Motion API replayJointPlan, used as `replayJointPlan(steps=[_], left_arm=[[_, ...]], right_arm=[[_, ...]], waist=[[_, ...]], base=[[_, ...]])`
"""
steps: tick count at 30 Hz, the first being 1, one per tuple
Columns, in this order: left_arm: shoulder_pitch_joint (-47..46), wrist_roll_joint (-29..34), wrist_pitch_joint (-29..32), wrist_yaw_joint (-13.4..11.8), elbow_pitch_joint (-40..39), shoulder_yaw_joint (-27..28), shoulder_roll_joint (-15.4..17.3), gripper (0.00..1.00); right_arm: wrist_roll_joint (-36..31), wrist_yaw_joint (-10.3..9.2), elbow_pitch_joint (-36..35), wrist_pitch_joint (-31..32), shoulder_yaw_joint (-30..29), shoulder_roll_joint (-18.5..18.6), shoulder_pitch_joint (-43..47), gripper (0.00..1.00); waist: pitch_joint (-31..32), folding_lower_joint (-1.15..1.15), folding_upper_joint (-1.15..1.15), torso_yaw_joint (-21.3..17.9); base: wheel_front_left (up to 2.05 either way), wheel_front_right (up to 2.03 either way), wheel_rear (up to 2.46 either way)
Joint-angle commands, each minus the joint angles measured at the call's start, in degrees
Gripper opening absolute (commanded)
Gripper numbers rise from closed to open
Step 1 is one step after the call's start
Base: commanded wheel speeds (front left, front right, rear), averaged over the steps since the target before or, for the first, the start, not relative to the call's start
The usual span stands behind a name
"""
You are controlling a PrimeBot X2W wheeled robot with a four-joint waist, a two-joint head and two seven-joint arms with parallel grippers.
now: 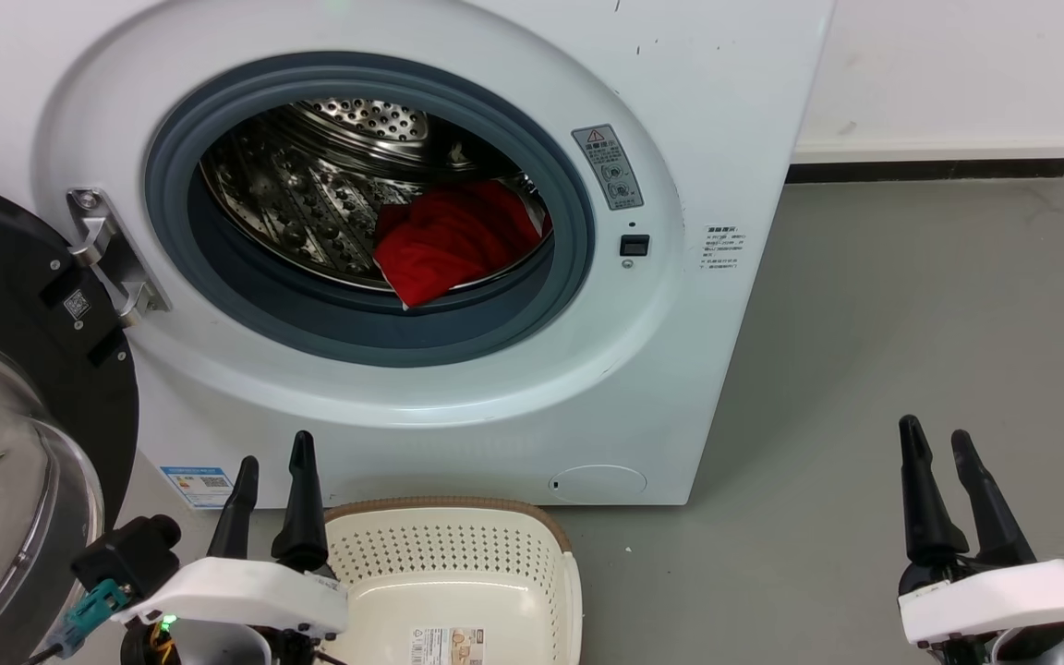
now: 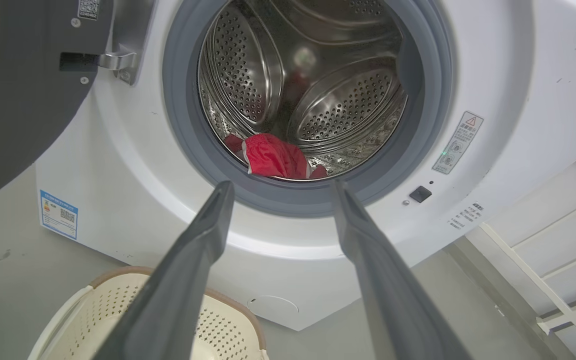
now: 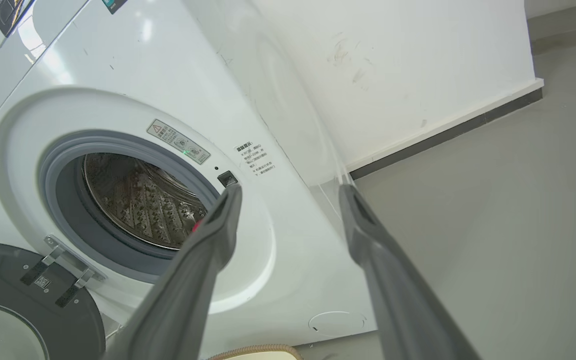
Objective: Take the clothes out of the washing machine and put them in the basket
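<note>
Looking ahead, I see red clothes [image 1: 451,238] at 12 o'clock inside the washing machine [image 1: 680,83]; basket [image 1: 532,545] bare, my left end effector [image 1: 273,471] and right end effector [image 1: 941,462] both spread, holding nothing.

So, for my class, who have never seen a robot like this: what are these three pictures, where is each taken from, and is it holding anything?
They show one moment from three cameras on a two-armed robot. The head camera looks down at a white washing machine with its door swung open, red clothes inside the drum, and a cream basket on the floor in front. The dark prongs at the bottom corners are its left hand and right hand. The other two pictures come from cameras on each wrist, looking along that hand's two fingers. Both hands are open and hold nothing. No clothes are visible in the part of the basket that shows.
</note>
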State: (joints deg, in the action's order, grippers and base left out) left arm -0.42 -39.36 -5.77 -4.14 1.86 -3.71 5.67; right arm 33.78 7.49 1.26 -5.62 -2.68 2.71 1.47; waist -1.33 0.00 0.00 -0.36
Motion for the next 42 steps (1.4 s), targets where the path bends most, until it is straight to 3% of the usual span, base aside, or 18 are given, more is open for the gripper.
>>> replayJointPlan(steps=[1, 22, 42], left_arm=[[-0.04, 2.23, -0.64, -0.55, -1.3, -0.54, 0.63, 1.0], [2.64, 14.71, -3.76, -2.39, -3.48, -2.13, 1.14, 1.0], [4.56, 25.3, -6.36, -2.43, -5.1, -1.51, 0.15, 1.0]], right_arm=[[-2.36, 0.0, -1.35, -0.74, 0.23, 0.25, 0.04, 1.0], [-15.82, 0.0, -4.89, -3.88, 1.3, 0.26, 2.33, 1.0], [-26.61, -0.01, -6.69, -6.57, 1.68, 0.26, 4.22, 1.0]], waist=[[0.05, 0.0, 0.0, 0.02], [0.13, 0.0, 0.0, -0.01], [-0.15, 0.0, 0.0, 0.02]], base=[[0.0, 0.0, 0.0], [0.0, 0.0, 0.0], [0.0, 0.0, 0.0]])
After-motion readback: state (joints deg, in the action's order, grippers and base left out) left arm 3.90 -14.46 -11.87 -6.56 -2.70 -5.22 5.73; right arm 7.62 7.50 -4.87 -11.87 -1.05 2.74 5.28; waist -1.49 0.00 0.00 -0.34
